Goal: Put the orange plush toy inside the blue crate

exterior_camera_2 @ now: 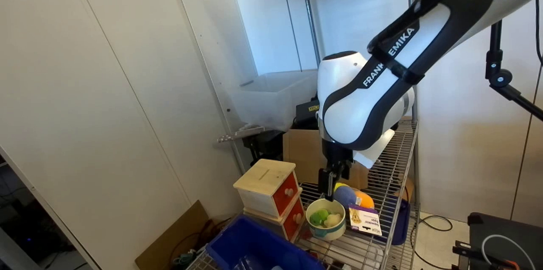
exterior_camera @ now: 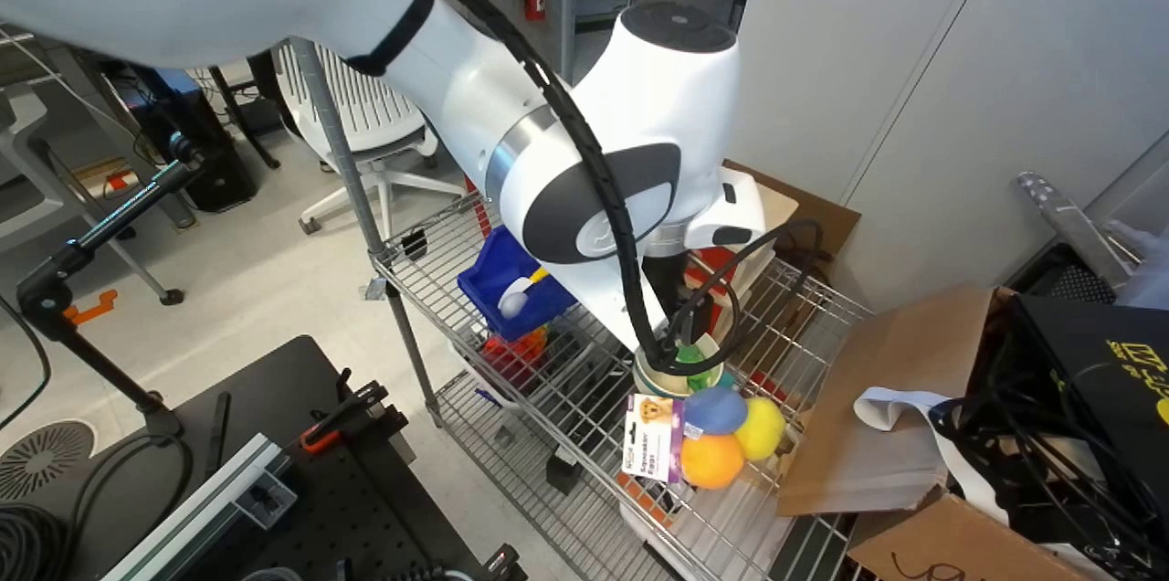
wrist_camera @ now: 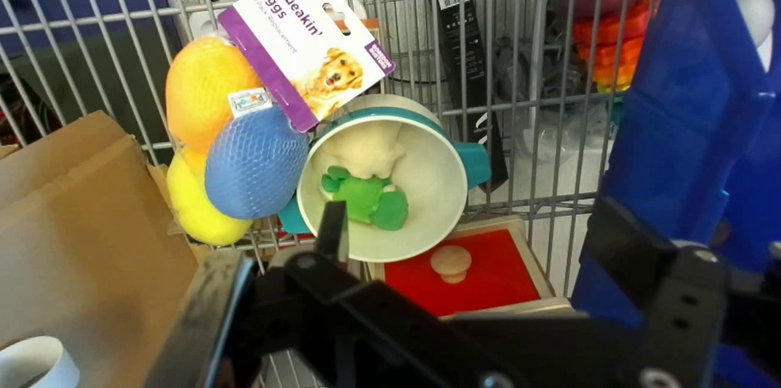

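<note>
On the wire shelf (exterior_camera_2: 388,172), orange toy (wrist_camera: 207,92) isn't in blue crate (exterior_camera_2: 263,238) yet. My tool (wrist_camera: 470,211) is wide, holding nil; AFAICT pick & drop TBD.

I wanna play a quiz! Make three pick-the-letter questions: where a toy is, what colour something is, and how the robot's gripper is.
1. Where is the orange egg toy?
A. In the bowl
B. On the chair
C. Beside the card

2. What colour are the drawer fronts?
A. Red
B. Green
C. Purple

3. How is the gripper?
A. Shut, empty
B. Open, empty
C. Shut on a toy

1. C: the wrist view shows it beside the card, apart from the blue crate.
2. A: both show red in an exterior view.
3. B: its fingers stand apart with nothing gripped.
</note>
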`<state>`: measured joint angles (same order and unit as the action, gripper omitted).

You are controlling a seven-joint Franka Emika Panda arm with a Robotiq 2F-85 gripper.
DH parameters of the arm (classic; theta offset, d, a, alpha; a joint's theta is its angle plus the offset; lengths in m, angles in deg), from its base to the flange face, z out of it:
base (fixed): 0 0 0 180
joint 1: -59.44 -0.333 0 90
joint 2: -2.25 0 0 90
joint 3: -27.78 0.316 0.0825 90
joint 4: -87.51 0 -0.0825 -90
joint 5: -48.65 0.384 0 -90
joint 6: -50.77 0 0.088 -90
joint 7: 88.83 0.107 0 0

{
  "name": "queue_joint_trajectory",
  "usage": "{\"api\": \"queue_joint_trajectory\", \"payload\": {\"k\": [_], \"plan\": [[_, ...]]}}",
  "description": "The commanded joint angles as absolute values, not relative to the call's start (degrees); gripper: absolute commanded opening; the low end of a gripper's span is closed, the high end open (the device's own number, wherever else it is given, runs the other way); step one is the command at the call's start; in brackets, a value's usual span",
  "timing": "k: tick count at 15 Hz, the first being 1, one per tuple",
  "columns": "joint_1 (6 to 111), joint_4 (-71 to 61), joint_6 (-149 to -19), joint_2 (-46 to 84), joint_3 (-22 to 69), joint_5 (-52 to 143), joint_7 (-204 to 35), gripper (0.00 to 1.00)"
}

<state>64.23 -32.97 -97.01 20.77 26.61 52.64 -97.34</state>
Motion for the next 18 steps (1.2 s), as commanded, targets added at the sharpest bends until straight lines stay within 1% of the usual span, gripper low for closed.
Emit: {"api": "queue_joint_trajectory", "payload": {"k": [1,9,18], "plan": [[65.1,-29.5,-98.1,25.1,26.8,54.2,-95.6,1.0],[66.1,-24.4,-97.2,30.9,25.3,53.1,-91.6,1.0],[66.9,-23.6,-96.4,33.2,22.9,52.2,-89.2,1.0]]}}
